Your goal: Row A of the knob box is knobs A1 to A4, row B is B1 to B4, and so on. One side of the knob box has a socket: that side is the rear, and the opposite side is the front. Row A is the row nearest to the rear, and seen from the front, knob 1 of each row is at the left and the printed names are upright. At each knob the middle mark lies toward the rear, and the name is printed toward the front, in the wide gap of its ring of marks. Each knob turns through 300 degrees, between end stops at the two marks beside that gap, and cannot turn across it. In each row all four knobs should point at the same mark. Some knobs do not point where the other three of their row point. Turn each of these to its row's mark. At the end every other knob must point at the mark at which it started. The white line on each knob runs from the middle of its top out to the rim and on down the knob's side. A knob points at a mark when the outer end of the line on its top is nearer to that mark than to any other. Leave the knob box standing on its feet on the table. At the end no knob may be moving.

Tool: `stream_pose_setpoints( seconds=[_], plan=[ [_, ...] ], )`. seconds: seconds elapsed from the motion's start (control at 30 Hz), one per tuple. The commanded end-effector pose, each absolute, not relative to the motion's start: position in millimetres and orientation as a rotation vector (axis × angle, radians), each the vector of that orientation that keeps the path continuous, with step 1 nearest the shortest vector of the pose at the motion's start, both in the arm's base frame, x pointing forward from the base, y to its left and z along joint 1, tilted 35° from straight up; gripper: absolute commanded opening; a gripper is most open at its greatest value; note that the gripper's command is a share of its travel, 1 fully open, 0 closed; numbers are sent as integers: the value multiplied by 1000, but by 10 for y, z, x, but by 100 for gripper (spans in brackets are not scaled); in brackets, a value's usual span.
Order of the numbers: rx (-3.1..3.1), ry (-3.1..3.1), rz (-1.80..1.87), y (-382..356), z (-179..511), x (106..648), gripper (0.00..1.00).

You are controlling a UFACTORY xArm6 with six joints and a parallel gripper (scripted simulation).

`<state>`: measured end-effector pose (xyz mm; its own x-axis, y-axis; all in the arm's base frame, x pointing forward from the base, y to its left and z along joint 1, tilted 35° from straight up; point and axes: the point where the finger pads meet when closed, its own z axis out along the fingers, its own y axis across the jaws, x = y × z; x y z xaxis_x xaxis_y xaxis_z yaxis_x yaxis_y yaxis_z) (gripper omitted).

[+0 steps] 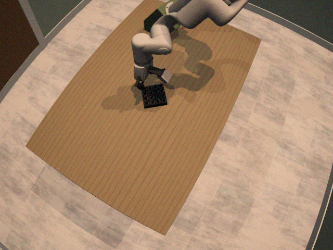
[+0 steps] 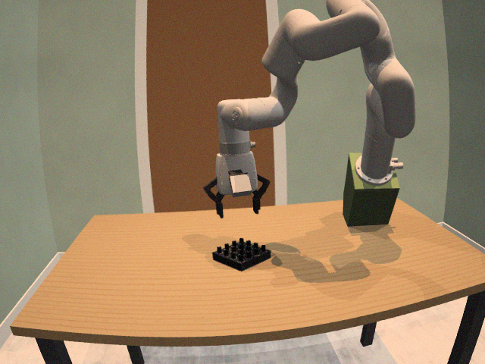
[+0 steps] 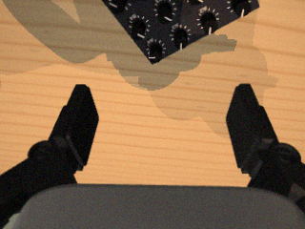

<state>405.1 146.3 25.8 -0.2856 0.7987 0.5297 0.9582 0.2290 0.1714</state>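
Note:
The black knob box point(image 1: 155, 105) point(image 2: 226, 261) point(image 3: 159, 31) stands flat on the table with its knobs up. The wrist view shows only its near corner, at the top, turned diagonally. There the corner knob point(image 3: 155, 49), the knob to its right point(image 3: 180, 34) and the knob up and left of it point(image 3: 138, 26) show white lines. The printed names are too small to read, and most of the box's other knobs are partly or wholly cut off there. My gripper point(image 2: 239, 214) point(image 3: 161, 101) is wide open and empty, well above the table, pointing down. In the top view it is just beyond the box's upper left corner, partly hidden.
The wooden table point(image 1: 129, 150) point(image 2: 136, 297) bears the box and the arm's green base block point(image 2: 371, 205) at its back right. The wrist camera's pale housing point(image 1: 166, 76) point(image 2: 239, 183) juts from the gripper's side. Arm shadows fall around the box.

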Motion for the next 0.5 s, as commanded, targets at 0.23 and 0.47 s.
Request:
stream_pose_setpoints(
  seconds=[0.23, 0.47],
  plan=[
    [-1275, -2478, -791, 1426, 145, 4054, 100],
    [-1119, -2585, -820, 1412, 95, 4049, 100]
  ],
)
